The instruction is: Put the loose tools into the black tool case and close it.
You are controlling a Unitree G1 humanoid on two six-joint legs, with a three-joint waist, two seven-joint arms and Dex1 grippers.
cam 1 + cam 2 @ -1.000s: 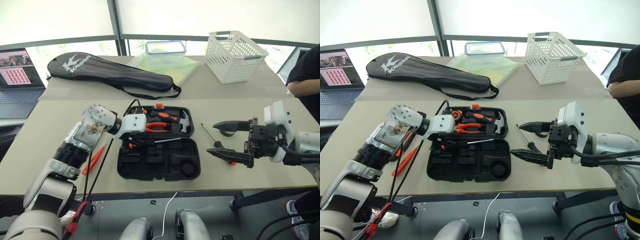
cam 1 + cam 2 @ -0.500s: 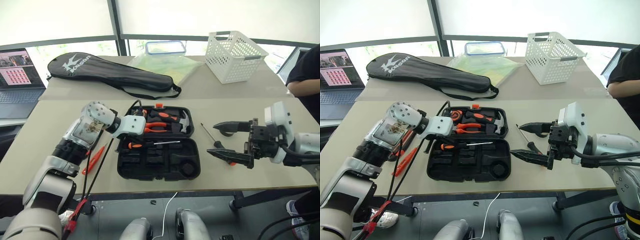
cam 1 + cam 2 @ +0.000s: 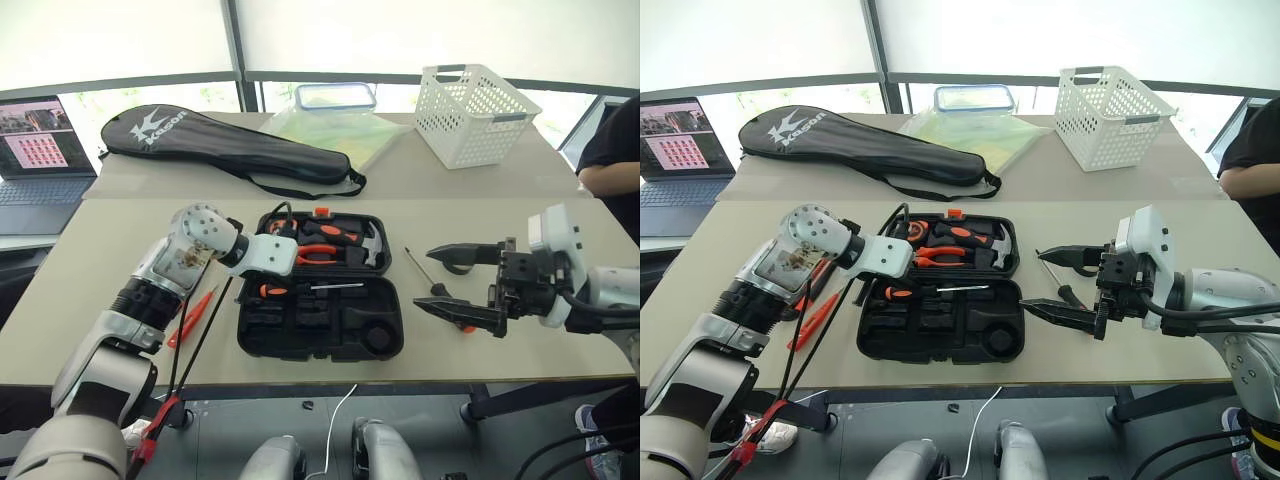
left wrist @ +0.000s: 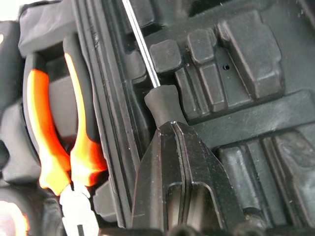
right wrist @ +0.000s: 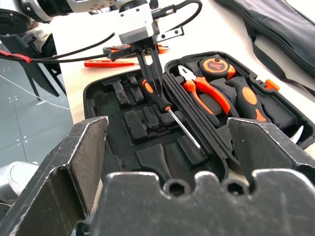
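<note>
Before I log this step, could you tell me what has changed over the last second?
The left gripper shifted slightly over the screwdriver in the black tool case, uncovering more of its orange handle; its fingers are shut at the handle. The right gripper stayed open beside the case, and the loose screwdriver on the table stayed put.

- Tool case [image 3: 320, 325]: black all over, moulded recesses black; small orange latch [image 3: 320, 211] on its far rim
- Screwdriver [image 5: 170, 112] in the case: orange-and-black handle, bare silver shaft
- Pliers [image 4: 59, 142]: orange grips edged black, pale metal head
- Hammer [image 3: 372, 243]: silver head
- Tape measure [image 5: 215, 64]: orange face, black body
- Slim tester screwdriver [image 3: 190, 318] on the surface: orange
- Left pincer [image 5: 154, 83]: black fingers on a white housing
- Right pincer [image 3: 455, 283]: black
- Surface [image 3: 480, 200]: plain beige
- Racket bag [image 3: 225, 150]: black with white logo
- Basket [image 3: 475, 112]: white lattice
</note>
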